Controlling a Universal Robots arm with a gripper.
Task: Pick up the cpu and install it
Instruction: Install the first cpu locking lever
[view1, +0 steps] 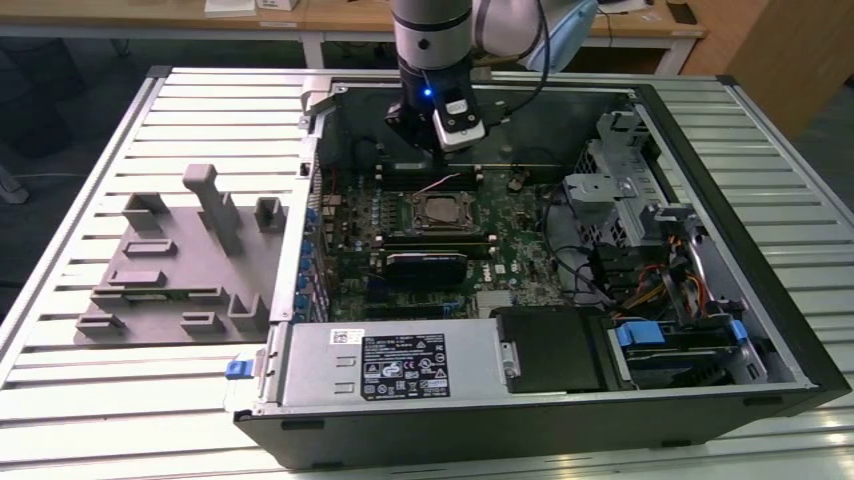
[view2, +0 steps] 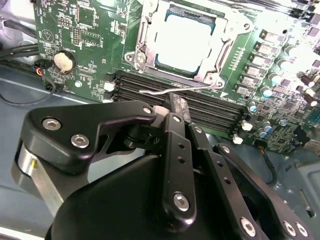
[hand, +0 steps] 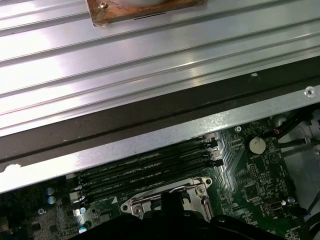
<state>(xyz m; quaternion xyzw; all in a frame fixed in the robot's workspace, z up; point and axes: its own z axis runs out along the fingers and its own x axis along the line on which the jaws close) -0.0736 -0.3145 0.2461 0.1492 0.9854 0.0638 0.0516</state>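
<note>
Finds the claw (view2: 176, 102) inside the open computer case (view1: 747, 160), low over the green board (view2: 90, 30), in the second wrist view. Seems fully closed, the two fingers pressed together at the tips, with nothing held between them. Stands just beside the thin wire lever (view2: 175, 90), above the black memory slots (view2: 210, 112); cannot tell if touching the lever or only very near.

Places the cpu (view2: 185, 42) not in the claw but already in the socket frame (view2: 145, 45), lying flat, its shiny top bright under the light. In the exterior view, shows the same chip (view1: 445, 212) in the middle of the board, directly under the arm (view1: 434, 40).

Judging from this: picking up is done, and setting the chip into its place also looks done. Appears not yet finished with the locking, because the lever lies loose along the slots and does not look hooked down. Cannot say for sure whether the metal frame presses fully on the chip.
</note>
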